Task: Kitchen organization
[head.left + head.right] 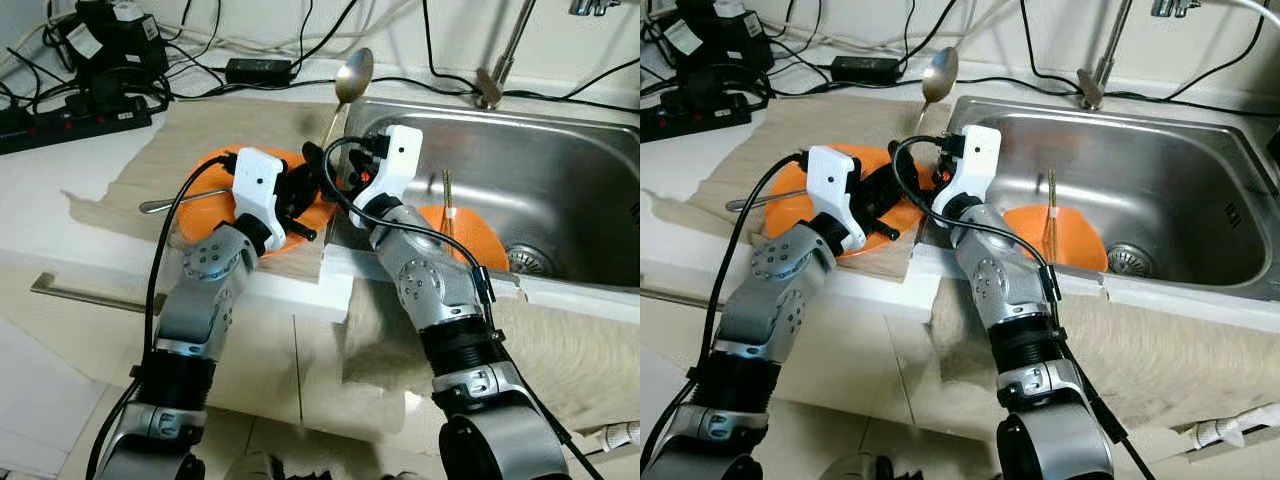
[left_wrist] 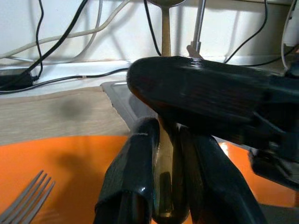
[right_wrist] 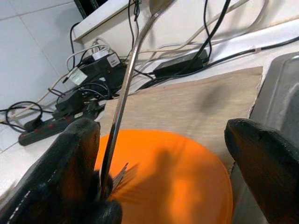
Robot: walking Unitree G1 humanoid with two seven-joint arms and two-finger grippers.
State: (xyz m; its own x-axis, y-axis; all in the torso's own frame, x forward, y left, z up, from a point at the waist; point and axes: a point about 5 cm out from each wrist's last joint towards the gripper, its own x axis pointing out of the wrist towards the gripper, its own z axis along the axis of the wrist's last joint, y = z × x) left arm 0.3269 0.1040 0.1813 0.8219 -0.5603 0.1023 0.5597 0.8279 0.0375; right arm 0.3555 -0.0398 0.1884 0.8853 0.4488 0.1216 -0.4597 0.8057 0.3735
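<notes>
- One long silver metal spoon (image 1: 347, 88) stands nearly upright, bowl uppermost, by the left edge of the sink; its handle runs down between the two grippers.
- The left gripper (image 2: 166, 186) has its two black fingers closed together on the lower end of the spoon handle, as the left wrist view shows.
- The right gripper (image 3: 163, 154) sits just beside the left one, fingers spread wide apart; the spoon handle passes close by one finger (image 3: 65, 172), and contact cannot be told.
- A round orange plate (image 1: 790, 215) lies on the beige wood-grain mat (image 1: 200, 125) on the counter, beneath both grippers; a silver metal fork (image 1: 175, 203) rests on it, handle pointing left.
- A second round orange plate (image 1: 1075, 240) lies in the stainless steel sink (image 1: 560, 180), with a pair of thin chopsticks (image 1: 1049, 210) across it, near the drain (image 1: 1127, 260).
- A chrome tap stem (image 1: 500, 60) rises behind the sink.
- A black power strip (image 1: 70, 125), a black adapter (image 1: 258, 70) and tangled cables occupy the white counter's far left.
</notes>
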